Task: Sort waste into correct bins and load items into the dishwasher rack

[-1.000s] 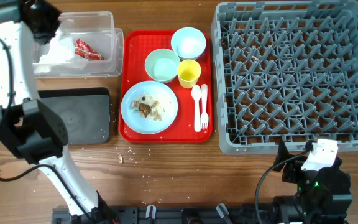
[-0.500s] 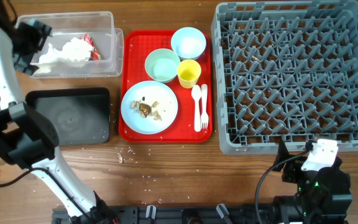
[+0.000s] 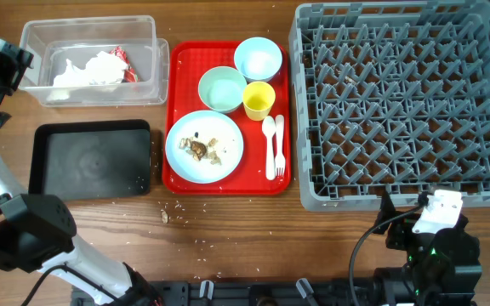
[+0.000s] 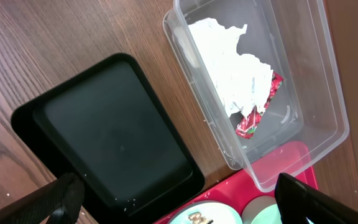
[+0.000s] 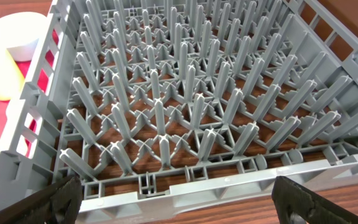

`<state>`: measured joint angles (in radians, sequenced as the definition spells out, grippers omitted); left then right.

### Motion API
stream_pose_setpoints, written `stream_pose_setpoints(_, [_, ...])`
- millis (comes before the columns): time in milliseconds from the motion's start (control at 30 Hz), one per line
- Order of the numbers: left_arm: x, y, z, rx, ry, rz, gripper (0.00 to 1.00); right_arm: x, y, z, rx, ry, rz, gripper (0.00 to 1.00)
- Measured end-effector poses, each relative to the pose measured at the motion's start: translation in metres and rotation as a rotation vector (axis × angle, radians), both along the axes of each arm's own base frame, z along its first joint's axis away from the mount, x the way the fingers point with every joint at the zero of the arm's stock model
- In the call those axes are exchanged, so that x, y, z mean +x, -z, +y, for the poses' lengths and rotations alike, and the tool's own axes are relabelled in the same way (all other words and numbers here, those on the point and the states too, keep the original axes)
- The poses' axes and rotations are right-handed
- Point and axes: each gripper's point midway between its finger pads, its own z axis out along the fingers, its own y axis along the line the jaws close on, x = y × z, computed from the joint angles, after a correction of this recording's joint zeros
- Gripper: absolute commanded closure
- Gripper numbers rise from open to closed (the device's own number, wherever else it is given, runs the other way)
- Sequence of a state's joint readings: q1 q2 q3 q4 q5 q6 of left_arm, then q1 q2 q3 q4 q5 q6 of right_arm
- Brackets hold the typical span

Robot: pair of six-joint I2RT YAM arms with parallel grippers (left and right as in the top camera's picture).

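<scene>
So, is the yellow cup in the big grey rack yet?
No, the yellow cup stands on the red tray, outside the grey dishwasher rack.

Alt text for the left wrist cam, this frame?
A clear plastic tub holds a crumpled white napkin and a red-and-white wrapper, seen from above on a wooden table. A shallow black tray lies beside it, not touching, and a corner of the red serving tray shows at the bottom edge. The open fingers frame the bottom corners, holding nothing.
</scene>
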<state>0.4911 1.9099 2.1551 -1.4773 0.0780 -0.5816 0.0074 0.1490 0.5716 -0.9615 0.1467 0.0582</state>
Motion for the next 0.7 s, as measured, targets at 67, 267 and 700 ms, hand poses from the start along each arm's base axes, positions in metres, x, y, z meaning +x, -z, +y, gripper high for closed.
stream_pose_setpoints(67, [0.000, 0.000, 0.000, 0.002, -0.001, 0.001, 0.00, 0.000, 0.000, -0.001, -0.007, -0.001, 0.001, 0.00])
stream_pose_setpoints(267, [0.000, 0.000, 0.000, 0.002, -0.001, 0.001, 0.00, 0.003, -0.006, -0.003, -0.136, -0.061, -0.005, 0.00])
stream_pose_setpoints(700, [0.000, 0.000, 0.000, 0.002, -0.001, 0.002, 0.00, 0.008, -0.189, 0.106, 0.457, -0.592, -0.726, 0.00])
